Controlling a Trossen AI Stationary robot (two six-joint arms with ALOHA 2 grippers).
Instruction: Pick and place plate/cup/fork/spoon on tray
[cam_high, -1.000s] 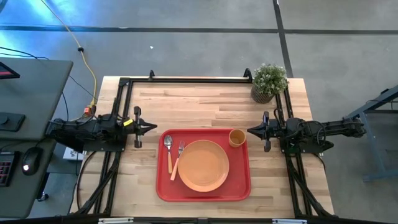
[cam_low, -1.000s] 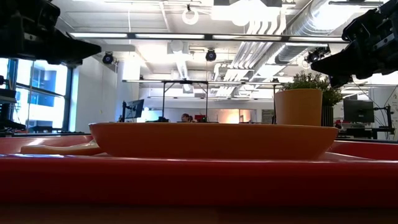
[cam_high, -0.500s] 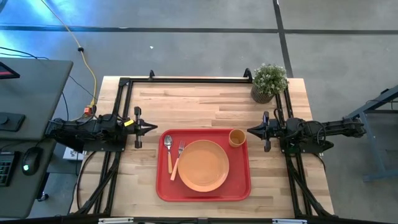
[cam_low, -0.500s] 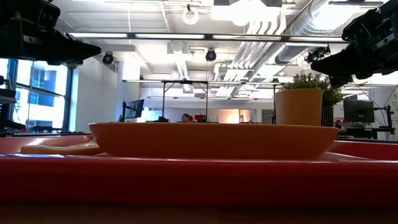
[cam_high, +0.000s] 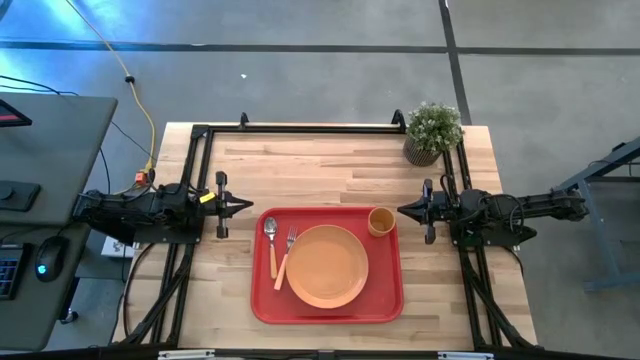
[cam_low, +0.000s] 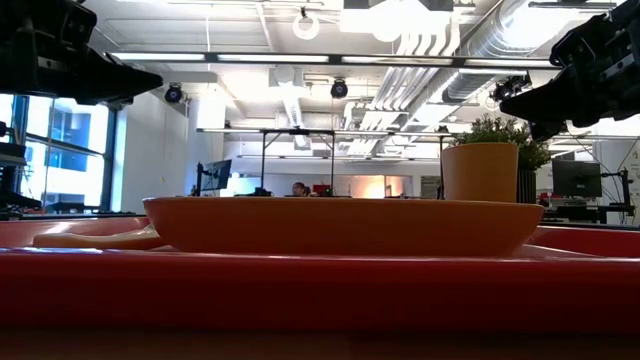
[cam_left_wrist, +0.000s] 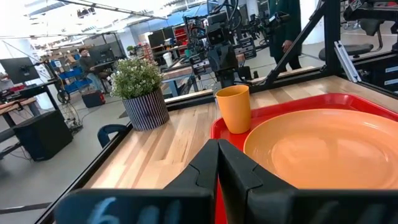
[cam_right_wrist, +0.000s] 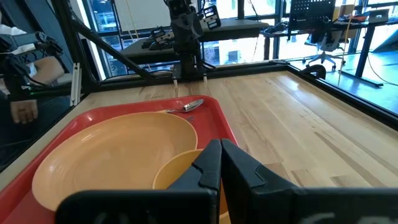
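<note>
The red tray (cam_high: 262, 300) lies on the table's near middle. The orange plate (cam_high: 326, 266) rests flat on it. The orange-tan cup (cam_high: 381, 221) stands upright in the tray's far right corner. The spoon (cam_high: 270, 240) and the fork (cam_high: 286, 256) lie side by side on the tray left of the plate. My left gripper (cam_high: 250, 205) is shut and empty, raised off the tray's far left corner. My right gripper (cam_high: 400, 211) is shut and empty, just right of the cup. The cup also shows in the left wrist view (cam_left_wrist: 234, 109), the spoon in the right wrist view (cam_right_wrist: 188, 106).
A potted green plant (cam_high: 432, 132) stands at the table's far right corner. A black frame (cam_high: 300, 127) runs along the far edge and both sides. Bare wood lies between the tray and the far edge. A person's hand (cam_right_wrist: 22, 111) shows beyond the table in the right wrist view.
</note>
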